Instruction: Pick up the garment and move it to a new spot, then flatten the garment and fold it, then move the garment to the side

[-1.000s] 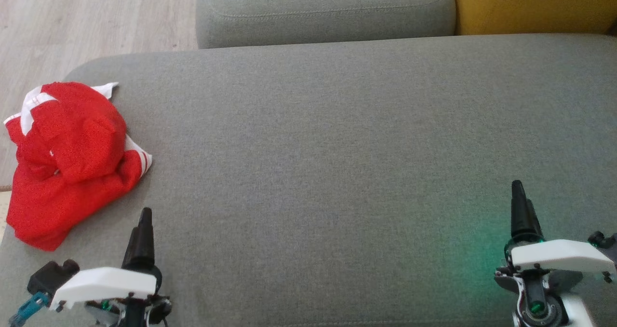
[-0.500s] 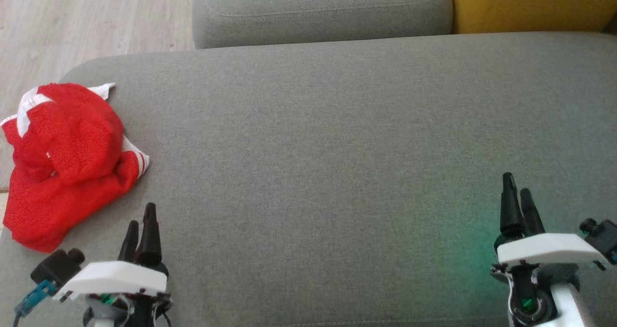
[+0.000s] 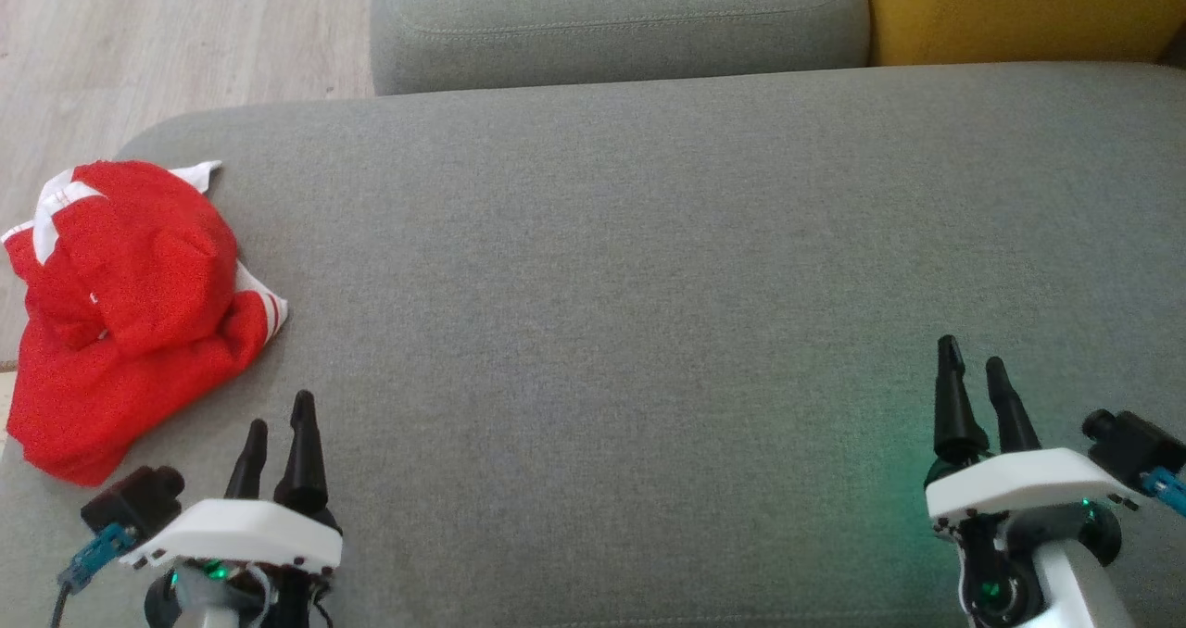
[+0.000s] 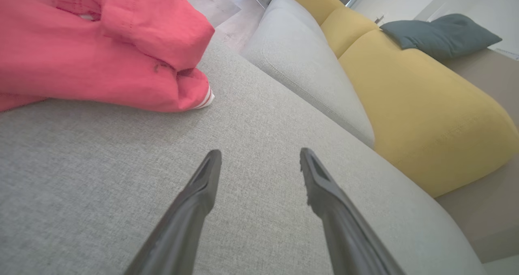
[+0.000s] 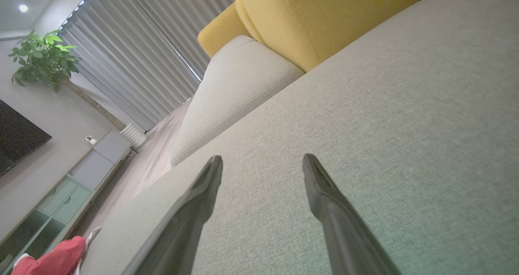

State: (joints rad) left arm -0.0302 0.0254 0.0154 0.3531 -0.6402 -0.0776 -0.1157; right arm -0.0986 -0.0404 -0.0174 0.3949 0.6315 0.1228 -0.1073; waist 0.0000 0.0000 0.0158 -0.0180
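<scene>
Left hand (image 3: pixel 279 412) just right of garment (image 3: pixel 120 304).

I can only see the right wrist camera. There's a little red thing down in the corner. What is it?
Observer: A red garment with white stripes, crumpled in a heap at the left edge of the grey sofa.
Operator: Is anything holding it?
Observer: No. The left claw is open and has nothing in it. It sits near the garment but apart from it.
Operator: What else is over there?
Observer: The left wrist camera shows a dark cushion lying past the yellow seat.
</scene>
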